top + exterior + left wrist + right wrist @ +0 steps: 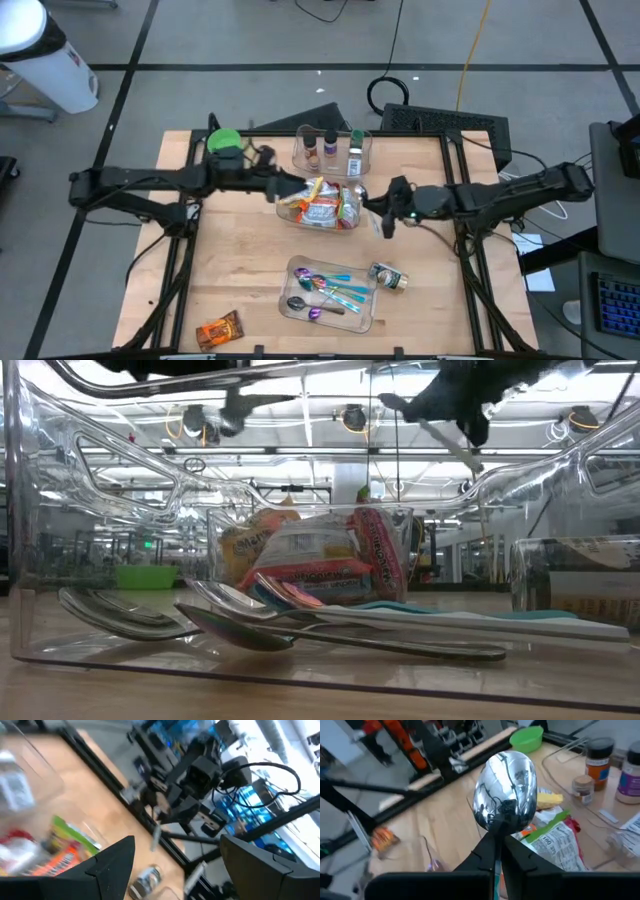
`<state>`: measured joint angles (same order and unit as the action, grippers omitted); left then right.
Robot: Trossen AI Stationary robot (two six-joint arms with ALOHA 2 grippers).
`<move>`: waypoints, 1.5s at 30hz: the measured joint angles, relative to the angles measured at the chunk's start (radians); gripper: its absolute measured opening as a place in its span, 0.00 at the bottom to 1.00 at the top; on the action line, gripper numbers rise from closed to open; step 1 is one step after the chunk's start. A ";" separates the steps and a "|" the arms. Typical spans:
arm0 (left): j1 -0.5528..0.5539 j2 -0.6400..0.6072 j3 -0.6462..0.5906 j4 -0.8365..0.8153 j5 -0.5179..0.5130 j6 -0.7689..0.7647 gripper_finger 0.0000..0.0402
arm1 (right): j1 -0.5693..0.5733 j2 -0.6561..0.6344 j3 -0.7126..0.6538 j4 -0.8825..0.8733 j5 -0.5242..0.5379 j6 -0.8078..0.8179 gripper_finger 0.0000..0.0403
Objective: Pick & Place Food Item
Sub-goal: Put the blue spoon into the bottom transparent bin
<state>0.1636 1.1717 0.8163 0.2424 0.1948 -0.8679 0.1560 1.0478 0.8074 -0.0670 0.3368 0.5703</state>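
A shiny metal spoon stood clamped by its handle between the closed fingers of the right gripper, held above the table just beside the clear bin of crinkly snack packets, the task's food. The left gripper hovered at that bin's other side, fingers apart and holding nothing. One orange packet lay alone near the table's front edge, well apart from both arms.

The grip looked thin: a smooth, narrow handle pinched low could swivel or slip, dropping the spoon onto the packets. With both arms crowding the same bin, a careless reach might also knock it.

A shallow clear tray held more spoons; a small jar lay just beside it. A second clear bin held spice bottles, near a green bowl.
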 joint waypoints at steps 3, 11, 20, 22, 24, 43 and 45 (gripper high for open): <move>-0.019 0.102 0.072 0.000 0.053 -0.037 0.74 | 0.001 0.081 0.049 0.002 -0.001 -0.061 0.00; -0.032 0.325 0.324 -0.144 0.148 -0.056 0.74 | 0.003 0.237 0.227 -0.112 0.009 -0.237 0.00; -0.033 0.424 0.490 -0.391 0.137 0.020 0.74 | 0.003 0.250 0.290 -0.146 0.082 -0.303 0.00; -0.033 0.424 0.493 -0.399 0.126 0.022 0.74 | 0.003 0.250 0.291 -0.163 0.082 -0.304 0.00; -0.033 0.422 0.495 -0.395 0.108 0.022 0.73 | 0.009 0.251 0.290 -0.175 0.079 -0.306 0.00; -0.037 0.418 0.495 -0.384 0.127 0.076 0.03 | 0.016 0.251 0.289 -0.191 0.037 -0.335 0.02; -0.040 0.418 0.495 -0.388 0.136 0.088 0.03 | 0.015 0.251 0.289 -0.191 0.008 -0.332 0.04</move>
<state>0.1239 1.5894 1.3117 -0.1453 0.3313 -0.7795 0.1715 1.2984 1.0966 -0.2584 0.3453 0.2378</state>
